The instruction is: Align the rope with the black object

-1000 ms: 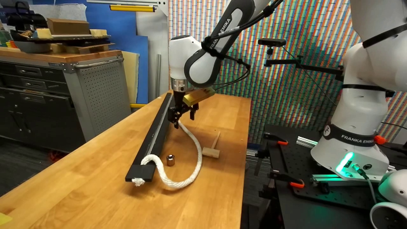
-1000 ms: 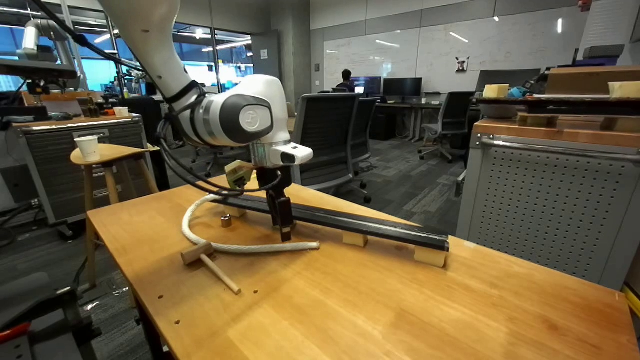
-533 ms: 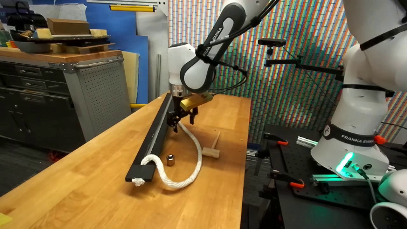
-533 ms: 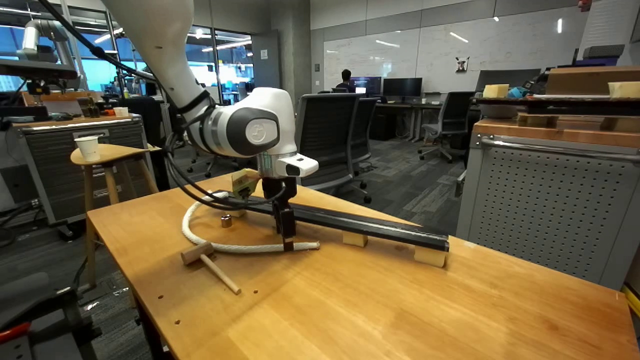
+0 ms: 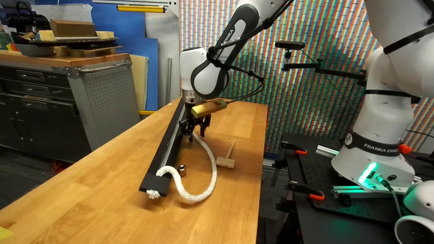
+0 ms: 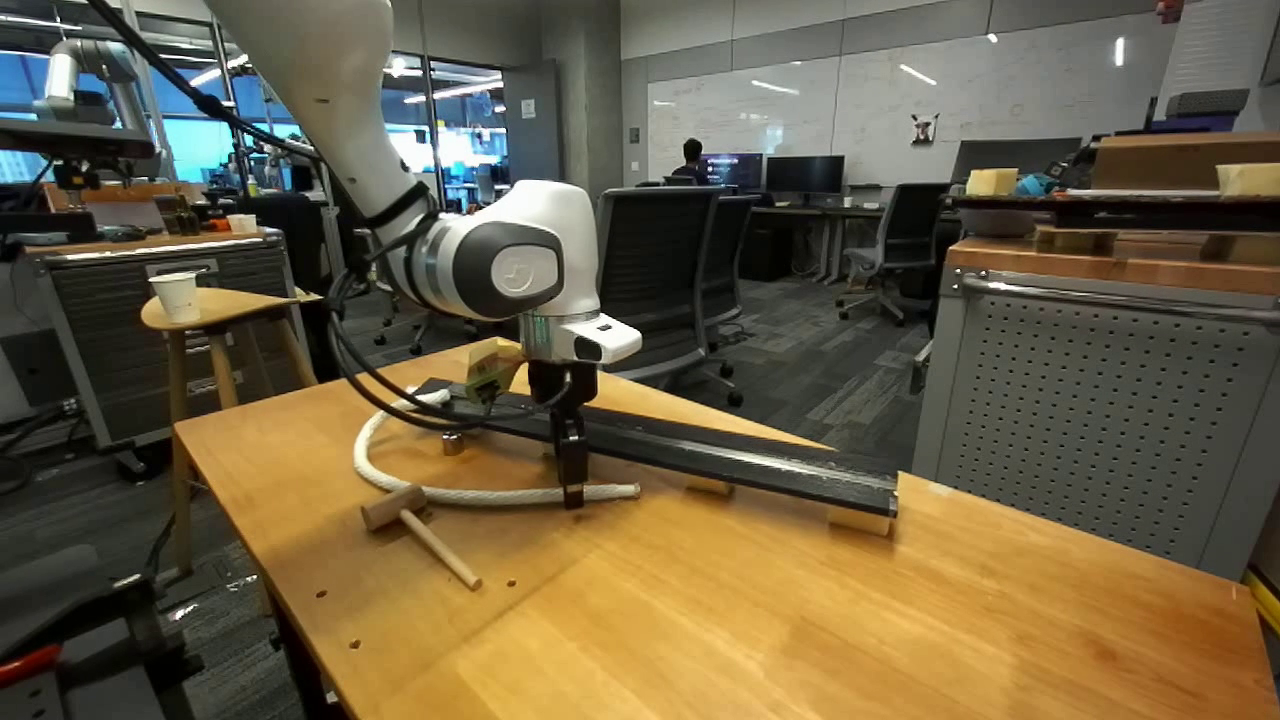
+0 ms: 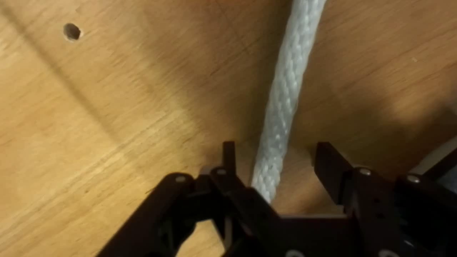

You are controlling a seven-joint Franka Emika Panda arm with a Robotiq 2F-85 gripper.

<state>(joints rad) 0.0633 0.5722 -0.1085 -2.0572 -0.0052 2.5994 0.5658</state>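
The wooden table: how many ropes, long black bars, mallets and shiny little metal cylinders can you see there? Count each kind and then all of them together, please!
White rope: 1
Long black bar: 1
Wooden mallet: 1
Shiny metal cylinder: 1
Total: 4

Rope [image 7: 283, 92] between spread jaws of end effector [image 7: 275, 153].

In an exterior view, a robot arm [image 6: 485, 265] at ten o'clock, with whiteboard [image 6: 890, 120] and monitors [image 6: 805, 175] between one and two, marks a robotics lab.
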